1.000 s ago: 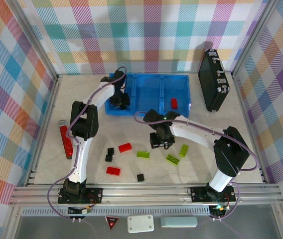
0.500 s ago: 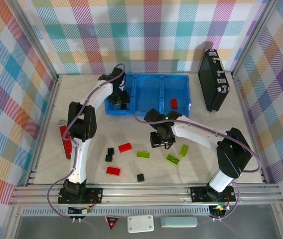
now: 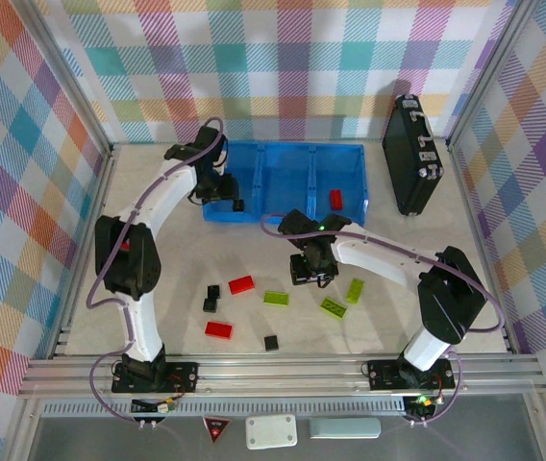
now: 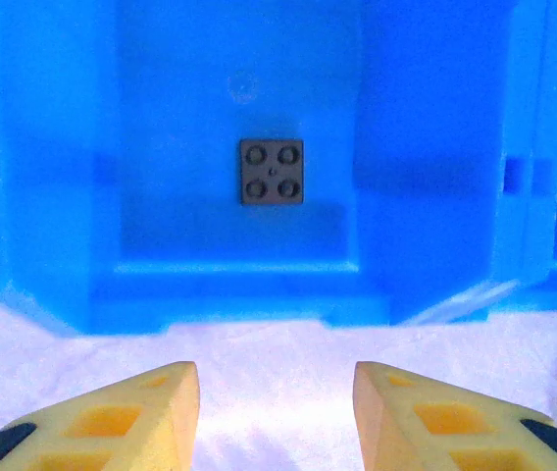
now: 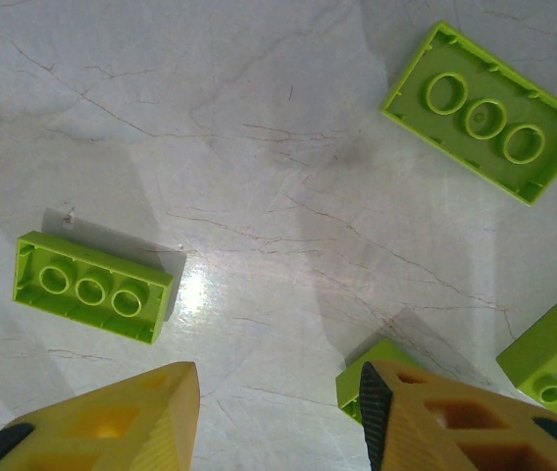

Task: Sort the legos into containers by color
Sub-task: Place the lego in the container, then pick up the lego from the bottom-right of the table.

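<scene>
The right gripper [image 5: 278,402] stands parted over the table [image 5: 259,147] — one lime-green lego [image 5: 92,287] ahead-left, a second lego [image 5: 484,113] farther ahead-right, a third lego [image 5: 353,381] beside its right finger.

Three red legos [image 3: 241,284] and four black legos [image 3: 271,342], one of the black ones a small square [image 4: 272,171]. Lime-green legos [image 5: 94,286] number four, I think; one is half covered, so it may be three. One blue tray [image 3: 292,147] with three compartments. One black case [image 3: 412,154].
</scene>
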Motion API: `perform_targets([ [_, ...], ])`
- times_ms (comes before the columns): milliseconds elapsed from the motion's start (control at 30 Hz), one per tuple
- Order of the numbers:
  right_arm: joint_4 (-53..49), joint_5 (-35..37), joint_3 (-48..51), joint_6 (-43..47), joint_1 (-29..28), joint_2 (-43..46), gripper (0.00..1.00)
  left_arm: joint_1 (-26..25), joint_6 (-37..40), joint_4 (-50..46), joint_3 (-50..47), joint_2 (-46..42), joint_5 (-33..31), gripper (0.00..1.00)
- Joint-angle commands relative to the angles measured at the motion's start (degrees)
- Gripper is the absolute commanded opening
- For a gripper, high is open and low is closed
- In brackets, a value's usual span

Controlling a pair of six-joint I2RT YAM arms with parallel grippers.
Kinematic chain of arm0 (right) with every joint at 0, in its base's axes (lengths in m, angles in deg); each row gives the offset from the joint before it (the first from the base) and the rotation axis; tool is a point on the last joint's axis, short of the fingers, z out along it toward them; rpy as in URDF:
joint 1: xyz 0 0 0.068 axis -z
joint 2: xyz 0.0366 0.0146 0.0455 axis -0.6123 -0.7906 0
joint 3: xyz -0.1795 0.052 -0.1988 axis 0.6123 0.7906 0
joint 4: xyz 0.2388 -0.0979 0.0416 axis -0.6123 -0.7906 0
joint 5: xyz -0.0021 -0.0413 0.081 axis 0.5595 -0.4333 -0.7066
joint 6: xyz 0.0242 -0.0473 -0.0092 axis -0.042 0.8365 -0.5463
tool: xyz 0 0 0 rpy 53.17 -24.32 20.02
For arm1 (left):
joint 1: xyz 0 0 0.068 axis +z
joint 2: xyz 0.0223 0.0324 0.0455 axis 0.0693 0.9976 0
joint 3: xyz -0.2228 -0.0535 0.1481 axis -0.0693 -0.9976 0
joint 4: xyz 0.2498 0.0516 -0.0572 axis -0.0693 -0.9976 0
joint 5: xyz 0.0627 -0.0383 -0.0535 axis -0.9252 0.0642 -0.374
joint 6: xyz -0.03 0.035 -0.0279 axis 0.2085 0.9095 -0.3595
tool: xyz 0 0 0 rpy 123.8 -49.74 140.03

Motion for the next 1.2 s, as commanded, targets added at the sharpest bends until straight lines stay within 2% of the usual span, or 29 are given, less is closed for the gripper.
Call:
perform_targets([
  [0, -1.33, 0.51, 0.51, -0.42, -0.37, -0.79, 0.49, 0.44, 1.00, -0.04, -3.87, -5.59, -1.27, 0.45],
  [300, -0.44, -0.89, 1.21, -0.38, 0.48, -1.93, 0.49, 0.77, 1.64, 0.72, -15.26, -17.45, -4.29, 0.45],
  [633, -0.09, -2.20, 2.50, 0.81, 3.54, -1.45, 0.49, 2.62, 3.01, 3.79, -26.96, -25.46, -3.42, 0.45],
  [833, -0.12, -2.70, 3.75, 1.88, 6.26, -0.72, 0.49, 2.71, 5.66, 6.54, -33.09, -31.12, -5.89, 0.46],
  [1167, 0.52, -2.83, 9.01, 2.38, 13.37, 3.70, 0.48, 2.71, 9.59, 7.05, -33.81, -35.52, -4.68, 0.48],
])
